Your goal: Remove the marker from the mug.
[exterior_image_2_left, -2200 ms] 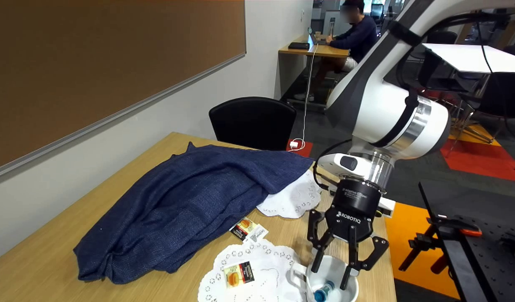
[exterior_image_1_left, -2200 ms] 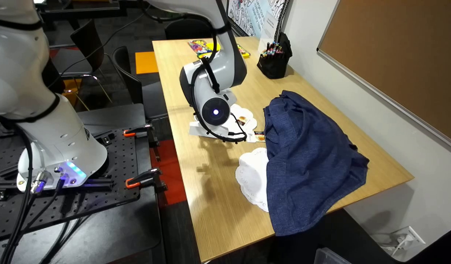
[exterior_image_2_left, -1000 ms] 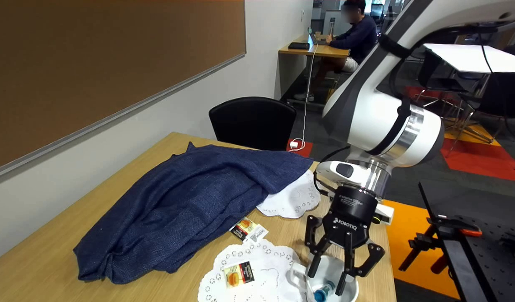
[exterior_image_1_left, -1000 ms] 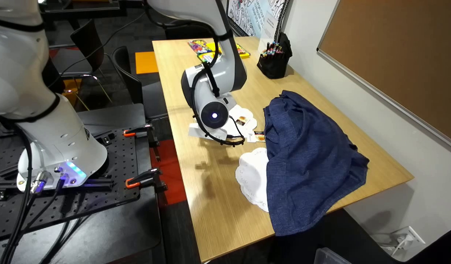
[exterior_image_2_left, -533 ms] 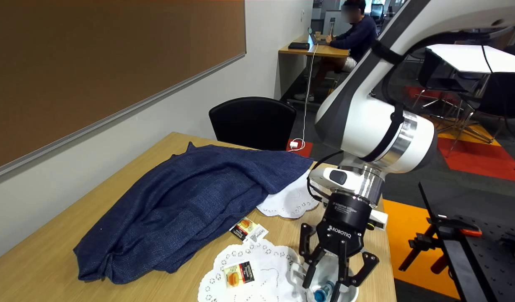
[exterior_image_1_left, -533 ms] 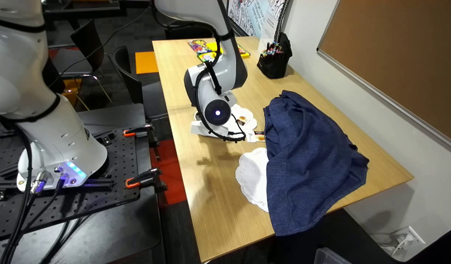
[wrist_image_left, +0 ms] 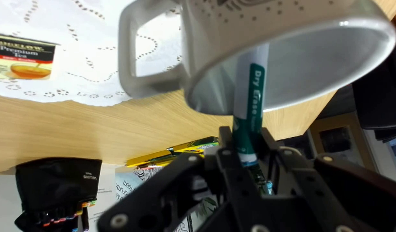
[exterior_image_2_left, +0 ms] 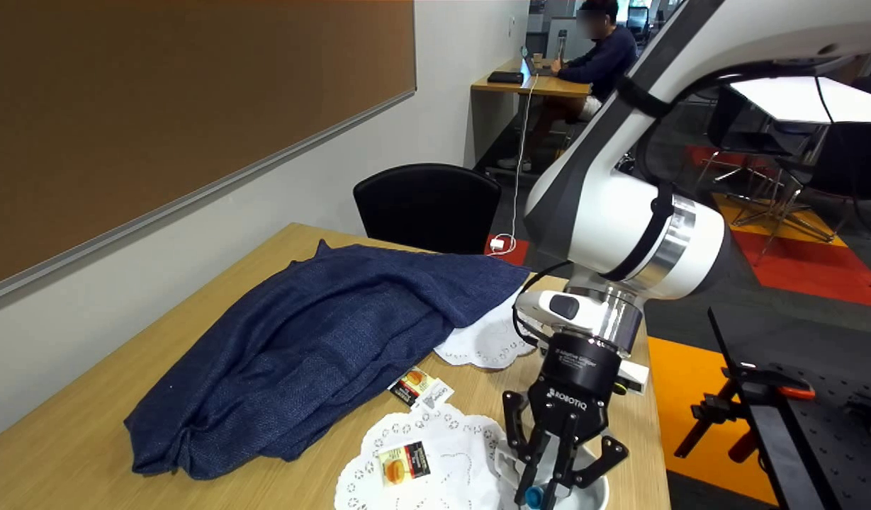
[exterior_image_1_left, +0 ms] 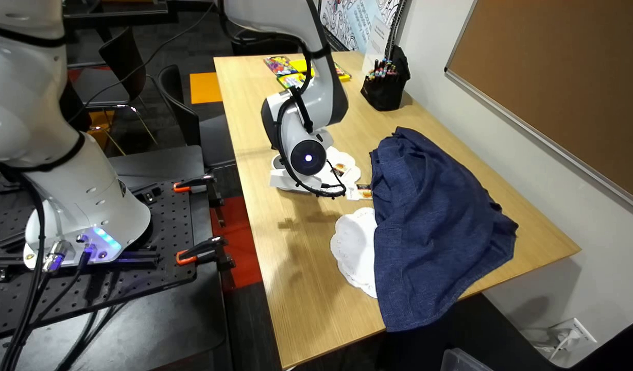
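The marker (wrist_image_left: 247,109) has a white and dark green "Dry Erase" label. It leans out of the white mug (wrist_image_left: 223,38), its far part still inside. Its blue end (exterior_image_2_left: 534,496) shows between the fingers in an exterior view. My gripper (wrist_image_left: 247,138) has its fingertips against both sides of the marker's green part, just outside the mug's rim. The gripper (exterior_image_2_left: 536,492) also shows low over the mug (exterior_image_2_left: 592,489) in an exterior view. The mug stands upright on the table, its handle towards a doily. In the remaining exterior view the arm hides the fingers and marker.
A white lace doily (exterior_image_2_left: 449,457) with a tea packet (exterior_image_2_left: 404,463) lies beside the mug. More tea packets (exterior_image_2_left: 412,384) touch the bunched blue cloth (exterior_image_2_left: 322,354). A black container with pens (exterior_image_1_left: 382,91) and yellow boxes (exterior_image_1_left: 294,80) stand farther along the table.
My gripper has shifted left and down into the mug opening in an exterior view. Its fingers have closed on the marker, whose blue end has shifted slightly left. The mug has barely moved.
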Robot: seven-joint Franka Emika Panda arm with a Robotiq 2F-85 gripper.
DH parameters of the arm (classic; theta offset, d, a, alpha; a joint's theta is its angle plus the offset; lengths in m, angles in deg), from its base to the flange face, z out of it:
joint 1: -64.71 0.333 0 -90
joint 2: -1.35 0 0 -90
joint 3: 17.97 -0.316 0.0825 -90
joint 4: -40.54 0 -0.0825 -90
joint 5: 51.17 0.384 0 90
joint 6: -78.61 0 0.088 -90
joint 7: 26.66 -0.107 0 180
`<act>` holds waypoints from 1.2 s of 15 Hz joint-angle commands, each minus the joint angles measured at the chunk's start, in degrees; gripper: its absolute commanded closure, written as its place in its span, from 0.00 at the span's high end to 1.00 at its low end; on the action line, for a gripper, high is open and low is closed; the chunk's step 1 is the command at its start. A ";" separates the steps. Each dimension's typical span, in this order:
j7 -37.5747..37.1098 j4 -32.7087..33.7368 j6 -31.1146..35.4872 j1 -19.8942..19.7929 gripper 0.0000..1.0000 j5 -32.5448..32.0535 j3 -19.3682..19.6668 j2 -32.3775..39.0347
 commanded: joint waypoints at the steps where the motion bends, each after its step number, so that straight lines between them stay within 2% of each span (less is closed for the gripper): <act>1: -0.15 -0.24 1.31 0.75 0.06 1.86 0.14 -1.42; 5: -0.15 -2.23 1.53 0.83 0.06 2.80 0.30 -5.79; 9: -0.14 -5.66 1.66 0.73 0.06 3.03 0.26 -13.99; 14: -0.13 -13.91 1.23 0.04 0.06 3.67 -0.02 -26.50; 18: -0.13 -19.74 3.69 -0.93 0.06 3.94 -0.17 -35.28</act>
